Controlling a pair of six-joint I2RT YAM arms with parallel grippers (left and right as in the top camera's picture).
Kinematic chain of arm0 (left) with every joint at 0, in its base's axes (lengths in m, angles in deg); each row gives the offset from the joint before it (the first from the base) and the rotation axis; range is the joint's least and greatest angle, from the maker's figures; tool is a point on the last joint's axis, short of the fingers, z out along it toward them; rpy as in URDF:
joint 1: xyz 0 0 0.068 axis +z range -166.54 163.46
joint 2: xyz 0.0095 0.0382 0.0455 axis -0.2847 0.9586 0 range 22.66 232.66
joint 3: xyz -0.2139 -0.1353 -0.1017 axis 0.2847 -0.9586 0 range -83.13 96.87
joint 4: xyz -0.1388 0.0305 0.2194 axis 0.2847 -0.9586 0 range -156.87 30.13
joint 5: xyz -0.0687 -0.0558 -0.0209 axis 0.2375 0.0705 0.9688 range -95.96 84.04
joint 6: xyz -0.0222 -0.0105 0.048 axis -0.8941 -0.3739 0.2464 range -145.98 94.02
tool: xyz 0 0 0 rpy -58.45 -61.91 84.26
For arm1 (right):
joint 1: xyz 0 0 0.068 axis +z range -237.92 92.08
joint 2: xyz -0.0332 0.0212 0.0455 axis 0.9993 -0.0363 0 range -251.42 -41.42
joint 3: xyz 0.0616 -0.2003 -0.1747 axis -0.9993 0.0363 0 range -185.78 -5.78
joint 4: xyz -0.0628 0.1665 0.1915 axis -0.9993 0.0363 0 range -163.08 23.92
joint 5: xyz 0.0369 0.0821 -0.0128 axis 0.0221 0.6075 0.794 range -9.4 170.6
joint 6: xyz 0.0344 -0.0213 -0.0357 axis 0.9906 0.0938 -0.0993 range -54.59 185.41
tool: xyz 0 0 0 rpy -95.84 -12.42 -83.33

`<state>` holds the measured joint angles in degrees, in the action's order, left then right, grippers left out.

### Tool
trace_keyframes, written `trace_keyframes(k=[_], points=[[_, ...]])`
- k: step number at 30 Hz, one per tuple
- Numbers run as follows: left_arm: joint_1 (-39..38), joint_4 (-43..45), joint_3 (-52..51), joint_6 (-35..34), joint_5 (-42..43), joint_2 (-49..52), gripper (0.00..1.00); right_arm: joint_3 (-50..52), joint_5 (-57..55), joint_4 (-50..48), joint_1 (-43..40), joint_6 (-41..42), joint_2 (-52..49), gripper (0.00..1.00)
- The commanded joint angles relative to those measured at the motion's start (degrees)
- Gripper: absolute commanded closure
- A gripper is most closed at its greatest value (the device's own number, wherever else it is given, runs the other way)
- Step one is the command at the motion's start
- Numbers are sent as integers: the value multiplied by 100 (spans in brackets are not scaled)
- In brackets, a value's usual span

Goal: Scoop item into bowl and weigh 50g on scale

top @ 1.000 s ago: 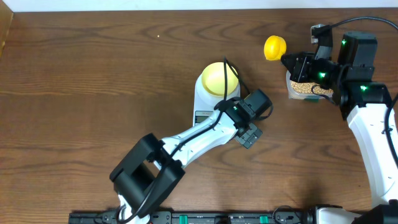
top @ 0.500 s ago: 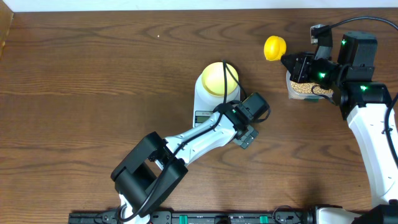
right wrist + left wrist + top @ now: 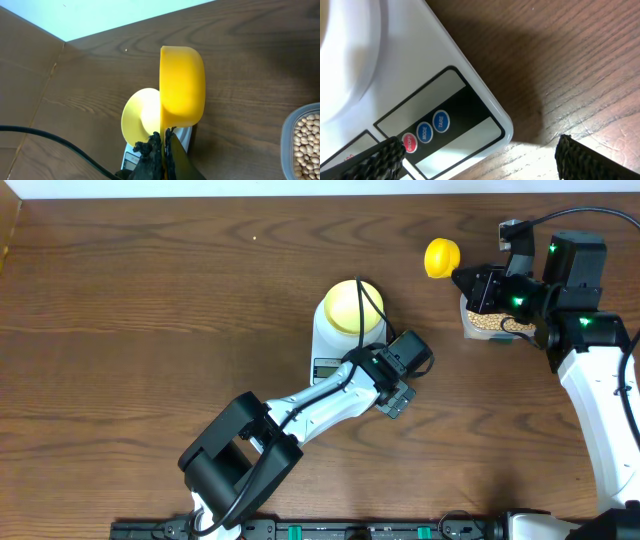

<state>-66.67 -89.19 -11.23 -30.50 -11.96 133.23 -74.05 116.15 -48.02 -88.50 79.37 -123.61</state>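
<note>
Brown wood-grain desk (image 3: 150, 330) carried the white scale (image 3: 326, 348), with the pale bowl (image 3: 352, 306) sitting on its platform. Only the left wrist view made the blue buttons (image 3: 433, 127) readable, "MODE" and "TARE"; the red one's lettering read "ON/OFF". At the scale's button end the left claw (image 3: 397, 397) stood apart, shifted slightly toward it since a second before. Unmoved, the right claw (image 3: 162, 150) was clamped on the yellow scoop (image 3: 182, 85), beside the tub (image 3: 286, 131) of beans (image 3: 306, 142).
</note>
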Motion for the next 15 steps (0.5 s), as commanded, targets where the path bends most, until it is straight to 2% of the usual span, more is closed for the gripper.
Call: trace_keyframes(k=[1,15], points=[[50,13,-101,-140,-90,68,2,-122,39,11,-31,-125,55,99],[98,188,-247,-179,-46,70,2,-122,39,15,-31,-140,55,99]])
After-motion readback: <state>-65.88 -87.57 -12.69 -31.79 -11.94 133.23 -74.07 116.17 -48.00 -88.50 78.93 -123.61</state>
